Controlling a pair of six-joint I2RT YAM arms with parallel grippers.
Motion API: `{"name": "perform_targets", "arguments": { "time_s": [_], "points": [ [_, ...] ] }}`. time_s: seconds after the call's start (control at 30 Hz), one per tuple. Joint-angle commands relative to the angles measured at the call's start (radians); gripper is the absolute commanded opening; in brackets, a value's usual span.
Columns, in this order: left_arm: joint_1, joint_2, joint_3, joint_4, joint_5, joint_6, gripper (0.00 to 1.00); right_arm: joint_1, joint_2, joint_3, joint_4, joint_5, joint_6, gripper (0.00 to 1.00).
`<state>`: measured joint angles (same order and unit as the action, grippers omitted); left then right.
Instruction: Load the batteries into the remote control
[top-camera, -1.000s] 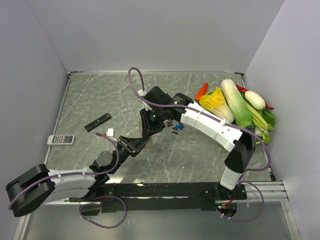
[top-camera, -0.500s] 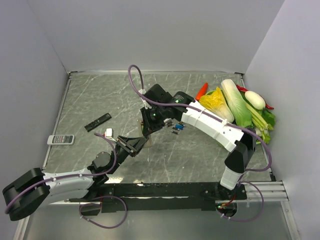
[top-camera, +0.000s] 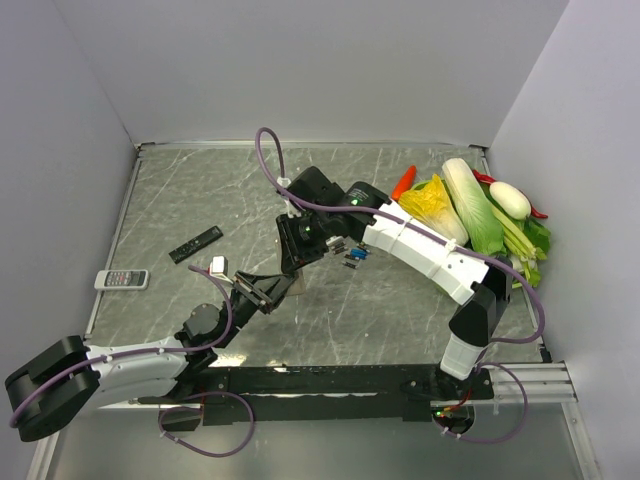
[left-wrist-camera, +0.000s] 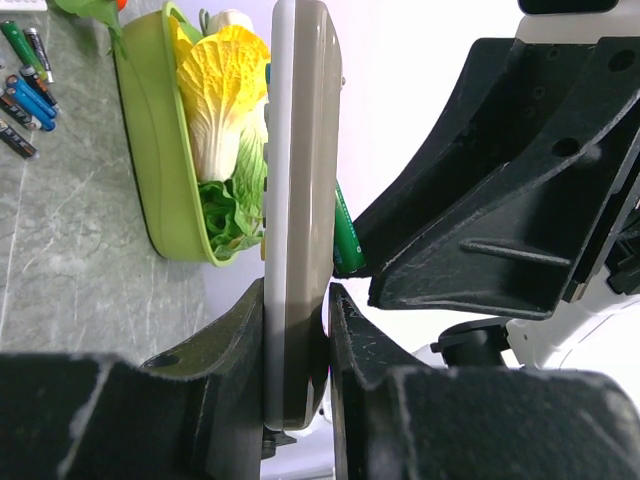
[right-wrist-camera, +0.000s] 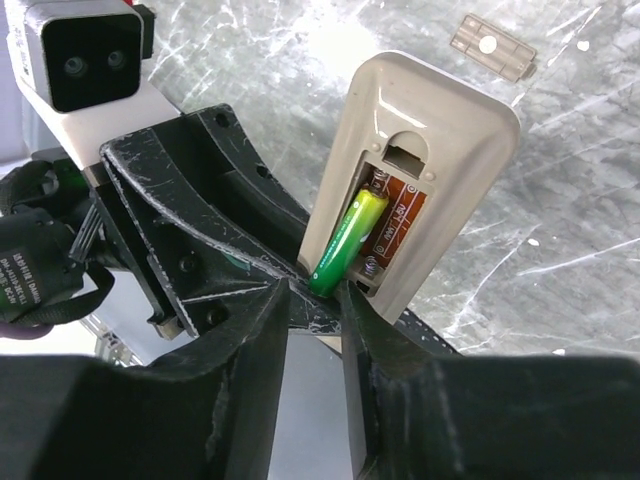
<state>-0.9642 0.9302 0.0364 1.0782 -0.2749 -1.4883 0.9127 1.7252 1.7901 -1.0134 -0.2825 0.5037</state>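
Observation:
My left gripper (left-wrist-camera: 297, 300) is shut on the lower end of the remote control (left-wrist-camera: 300, 200) and holds it upright above the table, seen edge-on. In the right wrist view the remote's grey-beige back (right-wrist-camera: 440, 110) faces me with its battery bay open. My right gripper (right-wrist-camera: 315, 290) is slightly open around a green battery (right-wrist-camera: 345, 243). The battery is tilted, with its far end inside the bay against the brown board. It also shows in the left wrist view (left-wrist-camera: 345, 235). Several loose batteries (top-camera: 352, 255) lie on the table, also in the left wrist view (left-wrist-camera: 22, 70). In the top view both grippers meet mid-table (top-camera: 288, 272).
A small beige bay cover (right-wrist-camera: 490, 45) lies on the marble table. A green tray of vegetables (top-camera: 480, 215) stands at the right. A black remote (top-camera: 195, 244) and a small white remote (top-camera: 122, 279) lie at the left.
Both grippers, with the remote and the green battery, have risen slightly. The left arm's elbow has swung lower and further left.

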Motion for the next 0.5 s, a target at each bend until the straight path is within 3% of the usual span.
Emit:
{"name": "perform_targets", "arguments": {
  "time_s": [0.0,0.47],
  "points": [
    [-0.005,-0.022,-0.07,0.126,0.016,-0.03,0.01,0.008,0.019,0.051,-0.027,0.023,-0.005,0.37],
    [-0.007,0.009,-0.096,0.201,0.029,-0.076,0.01,0.009,-0.032,0.069,-0.047,0.068,-0.076,0.45]
  ]
}}
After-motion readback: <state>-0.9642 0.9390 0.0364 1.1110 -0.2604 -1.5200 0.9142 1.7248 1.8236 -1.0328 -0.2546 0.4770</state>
